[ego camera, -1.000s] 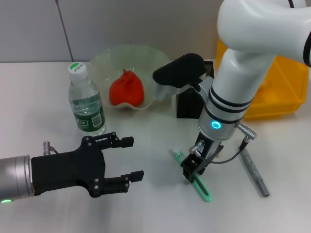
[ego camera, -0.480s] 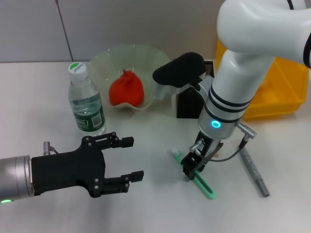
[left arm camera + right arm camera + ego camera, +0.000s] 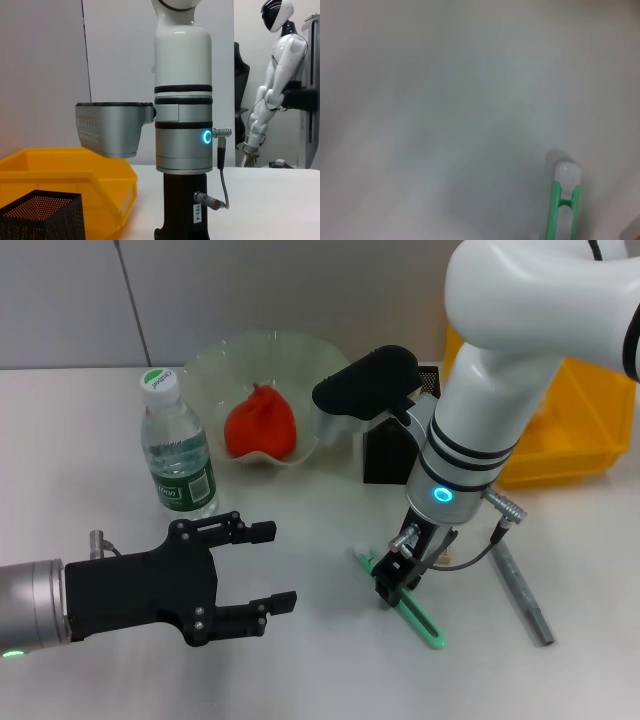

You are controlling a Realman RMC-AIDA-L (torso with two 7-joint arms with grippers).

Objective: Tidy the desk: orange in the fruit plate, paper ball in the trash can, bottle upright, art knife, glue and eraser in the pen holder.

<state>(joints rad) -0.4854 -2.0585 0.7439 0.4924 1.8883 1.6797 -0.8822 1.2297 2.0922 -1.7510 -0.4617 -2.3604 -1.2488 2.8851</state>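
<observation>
Right hand [image 3: 392,583] is gripping the green knife [image 3: 425,623] on the table [image 3: 300,660]; left hand [image 3: 235,580] is hanging open. Bottle [image 3: 178,445] upright, orange [image 3: 260,425] plated; holder [image 3: 385,455] awaits.

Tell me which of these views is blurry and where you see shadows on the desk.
Right wrist view: soft and out of focus, the green art knife smeared at its edges. Head view: sharp, with soft shadows on the desk under the right gripper and the left gripper. Left wrist view: mostly sharp, evenly lit, no strong shadows.

White arm [image 3: 520,300], black hands.
</observation>
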